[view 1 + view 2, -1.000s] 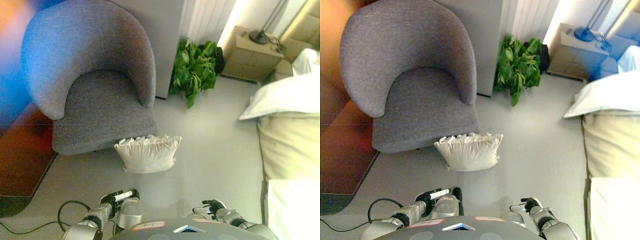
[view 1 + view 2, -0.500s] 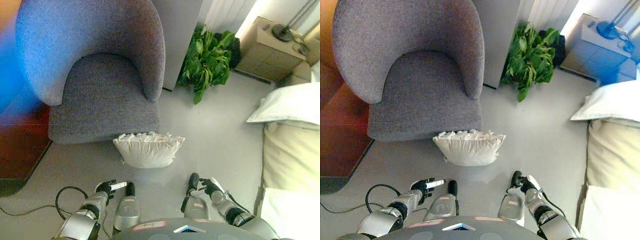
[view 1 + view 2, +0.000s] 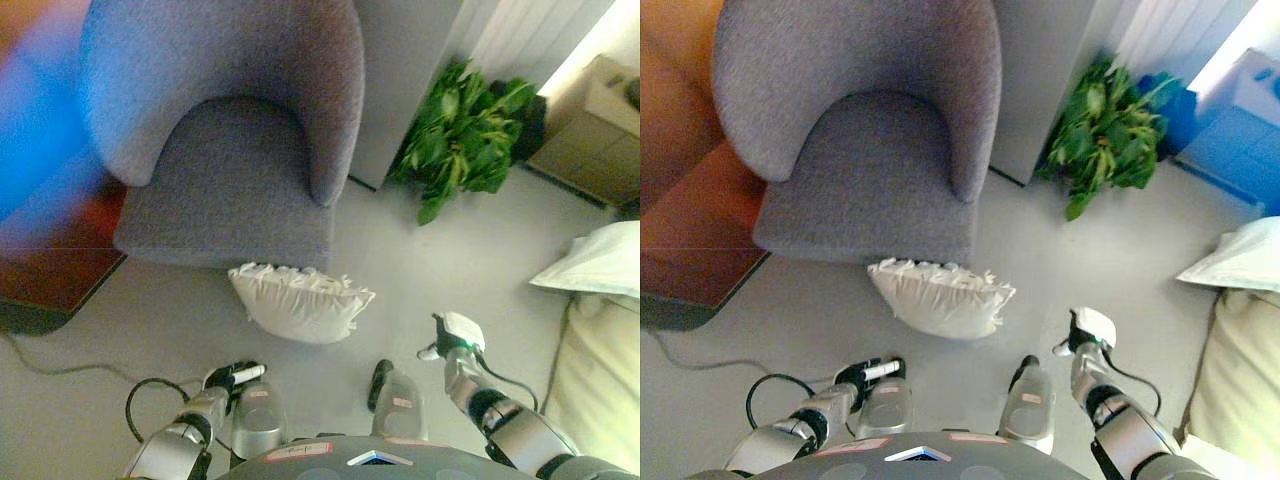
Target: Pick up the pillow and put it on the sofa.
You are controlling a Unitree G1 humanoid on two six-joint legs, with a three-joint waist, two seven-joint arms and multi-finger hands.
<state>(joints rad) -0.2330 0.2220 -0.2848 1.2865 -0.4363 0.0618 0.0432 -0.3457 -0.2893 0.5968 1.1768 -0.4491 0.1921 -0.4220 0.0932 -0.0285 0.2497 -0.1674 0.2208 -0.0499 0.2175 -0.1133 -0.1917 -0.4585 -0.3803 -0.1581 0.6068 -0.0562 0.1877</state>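
A white pillow (image 3: 300, 301) with a frilled edge lies on the grey floor, against the front of a grey armchair (image 3: 235, 190) that serves as the sofa. Its seat is bare. My left hand (image 3: 232, 378) shows low at the bottom left, fingers relaxed, empty, well short of the pillow. My right hand (image 3: 452, 333) is raised at the lower right, to the right of the pillow and apart from it, fingers loosely straight, holding nothing. The pillow also shows in the right eye view (image 3: 940, 297).
A green potted plant (image 3: 460, 135) stands behind the chair's right side by a wall. A bed with a white pillow (image 3: 595, 265) runs along the right edge. A dark red rug (image 3: 50, 270) lies left of the chair.
The camera has shifted, so the chair and pillow sit further right and tilted. My right hand has moved forward. My left hand stays low.
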